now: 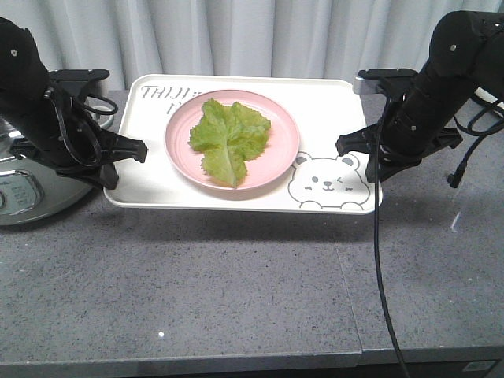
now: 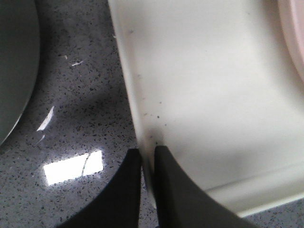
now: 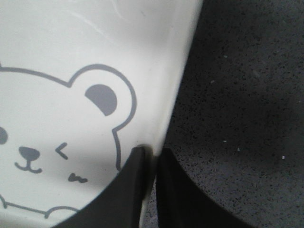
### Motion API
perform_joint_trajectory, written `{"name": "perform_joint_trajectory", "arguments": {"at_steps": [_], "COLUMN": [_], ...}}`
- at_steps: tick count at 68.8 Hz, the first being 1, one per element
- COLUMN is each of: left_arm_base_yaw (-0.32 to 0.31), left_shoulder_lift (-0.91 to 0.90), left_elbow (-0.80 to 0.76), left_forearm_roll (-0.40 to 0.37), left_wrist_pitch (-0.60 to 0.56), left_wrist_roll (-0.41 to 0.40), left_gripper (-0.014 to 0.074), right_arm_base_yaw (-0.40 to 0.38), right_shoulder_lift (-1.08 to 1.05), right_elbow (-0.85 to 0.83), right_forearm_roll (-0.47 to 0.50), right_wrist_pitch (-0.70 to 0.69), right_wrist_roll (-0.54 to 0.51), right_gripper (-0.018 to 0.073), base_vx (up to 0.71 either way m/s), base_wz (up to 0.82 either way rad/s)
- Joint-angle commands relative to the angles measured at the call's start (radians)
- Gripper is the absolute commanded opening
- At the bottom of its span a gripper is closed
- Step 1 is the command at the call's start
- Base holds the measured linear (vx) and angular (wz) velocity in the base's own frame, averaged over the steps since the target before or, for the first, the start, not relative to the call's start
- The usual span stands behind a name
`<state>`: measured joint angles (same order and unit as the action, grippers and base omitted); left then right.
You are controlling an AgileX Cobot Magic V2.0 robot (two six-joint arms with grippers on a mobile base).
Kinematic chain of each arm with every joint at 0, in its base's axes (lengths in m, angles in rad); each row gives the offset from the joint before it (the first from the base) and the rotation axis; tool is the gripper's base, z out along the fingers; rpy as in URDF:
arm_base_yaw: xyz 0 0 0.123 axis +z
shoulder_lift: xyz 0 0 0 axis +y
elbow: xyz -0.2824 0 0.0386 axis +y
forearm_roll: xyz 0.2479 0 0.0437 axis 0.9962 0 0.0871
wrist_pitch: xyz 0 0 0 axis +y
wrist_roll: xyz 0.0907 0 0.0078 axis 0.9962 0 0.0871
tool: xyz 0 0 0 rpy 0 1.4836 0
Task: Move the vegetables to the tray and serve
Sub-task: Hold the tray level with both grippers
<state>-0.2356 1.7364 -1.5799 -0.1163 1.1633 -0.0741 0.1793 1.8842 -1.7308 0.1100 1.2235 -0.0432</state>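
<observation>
Pinching tray (image 1: 150,183) rims — left hand (image 2: 147,159), right hand (image 3: 153,156) — vegetables (image 1: 228,135) midway between

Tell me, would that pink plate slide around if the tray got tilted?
Probably. The pink plate sits loose on the smooth, glossy tray, with nothing bracing it. The lettuce looks thin and light, so it adds little weight to hold it down. The tray's raised rim would likely stop it.

Bright, even light; glare patch on countertop (image 2: 85,123).
</observation>
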Motion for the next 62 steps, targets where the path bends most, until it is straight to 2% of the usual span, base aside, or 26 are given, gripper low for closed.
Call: {"name": "perform_joint_trajectory", "arguments": {"at_steps": [1, 62], "left_arm_base_yaw": [-0.013, -0.013], "left_shoulder_lift": [-0.061, -0.061], "left_elbow": [-0.038, -0.038], "left_forearm_roll": [-0.07, -0.07], "left_wrist_pitch": [-0.069, -0.037], "left_wrist_roll": [0.026, 0.026], "left_gripper": [-0.0008, -0.0008], "right_arm_base_yaw": [0.005, 0.005], "right_shoulder_lift": [-0.059, -0.059], "right_elbow": [-0.027, -0.027], "right_forearm_roll": [0.044, 0.032], "right_wrist_pitch": [-0.033, -0.015], "right_wrist_roll": [-0.043, -0.055], "right_gripper": [-0.0004, -0.0004], "base_vx": [0.0, 0.0], "base_wz": [0.0, 0.0]}}
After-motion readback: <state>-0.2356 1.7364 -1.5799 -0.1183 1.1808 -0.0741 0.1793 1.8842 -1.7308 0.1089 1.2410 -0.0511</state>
